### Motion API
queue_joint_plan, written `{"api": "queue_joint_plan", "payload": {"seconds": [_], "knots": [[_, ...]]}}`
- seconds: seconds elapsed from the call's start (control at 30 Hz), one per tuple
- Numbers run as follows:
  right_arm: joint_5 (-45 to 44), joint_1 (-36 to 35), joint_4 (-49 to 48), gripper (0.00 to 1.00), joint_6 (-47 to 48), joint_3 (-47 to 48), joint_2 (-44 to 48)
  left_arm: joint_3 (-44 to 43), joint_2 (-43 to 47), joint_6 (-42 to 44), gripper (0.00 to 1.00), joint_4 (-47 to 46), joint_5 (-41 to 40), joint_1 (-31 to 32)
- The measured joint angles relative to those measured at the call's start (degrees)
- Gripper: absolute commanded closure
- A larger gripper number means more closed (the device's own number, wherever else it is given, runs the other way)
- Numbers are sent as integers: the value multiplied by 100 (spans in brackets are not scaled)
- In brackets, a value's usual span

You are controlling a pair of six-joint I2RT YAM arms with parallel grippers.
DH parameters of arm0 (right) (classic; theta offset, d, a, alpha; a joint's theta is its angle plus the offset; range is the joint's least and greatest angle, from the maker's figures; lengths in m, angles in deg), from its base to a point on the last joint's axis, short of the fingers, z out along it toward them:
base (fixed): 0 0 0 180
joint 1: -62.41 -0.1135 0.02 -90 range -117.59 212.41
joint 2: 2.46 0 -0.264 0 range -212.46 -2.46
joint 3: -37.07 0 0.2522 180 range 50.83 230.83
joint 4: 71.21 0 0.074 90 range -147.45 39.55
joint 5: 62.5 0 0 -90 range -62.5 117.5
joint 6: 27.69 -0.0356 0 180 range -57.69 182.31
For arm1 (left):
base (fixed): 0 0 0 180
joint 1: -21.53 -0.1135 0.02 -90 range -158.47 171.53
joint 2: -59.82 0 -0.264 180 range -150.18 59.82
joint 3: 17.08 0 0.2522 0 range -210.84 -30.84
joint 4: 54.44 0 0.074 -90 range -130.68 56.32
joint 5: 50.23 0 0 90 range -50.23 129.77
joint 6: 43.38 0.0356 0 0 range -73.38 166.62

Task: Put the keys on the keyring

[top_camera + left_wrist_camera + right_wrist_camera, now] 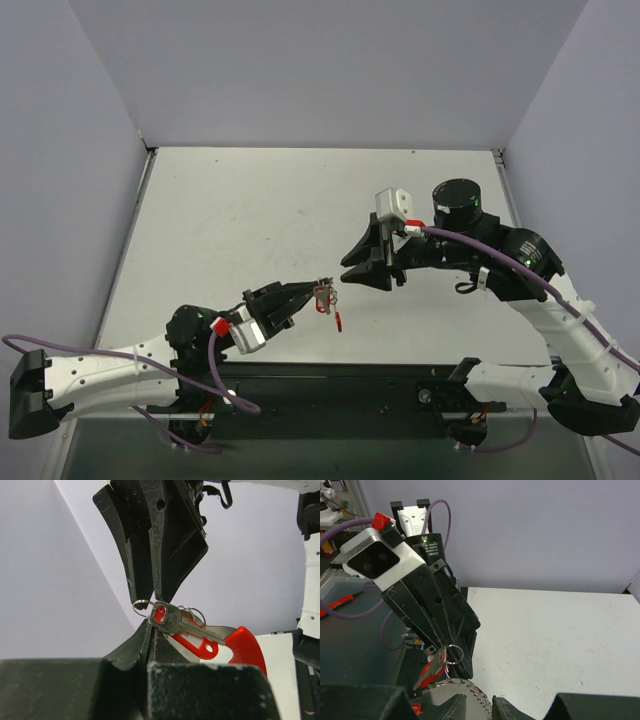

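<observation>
Left gripper (310, 296) is clamped tight on the thin red-and-silver loop keyring (245, 647), held up over the white table (250, 220), about midway along its near edge. A tiny silver metal key (172, 621) lies across it, with a small red plastic tag (202, 651) just behind. Right gripper (150, 597) hangs close by, fingers nearly together, not pinching anything.

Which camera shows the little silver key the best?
The left wrist view: the silver key looks big and sharp, right at the tips of the left gripper. The top view shows it only as a tiny speck. The right wrist view shows it small, dangling under the left gripper and partly hidden.
</observation>
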Motion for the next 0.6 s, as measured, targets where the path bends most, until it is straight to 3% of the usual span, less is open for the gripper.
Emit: {"api": "queue_joint_plan", "payload": {"seconds": [0.23, 0.6], "knots": [[170, -155, -120, 78, -4, -140, 11, 0, -2, -216, 100, 13, 223, 0], [304, -267, -170, 73, -17, -299, 76, 0, -122, -422, 100, -116, 219, 0]]}}
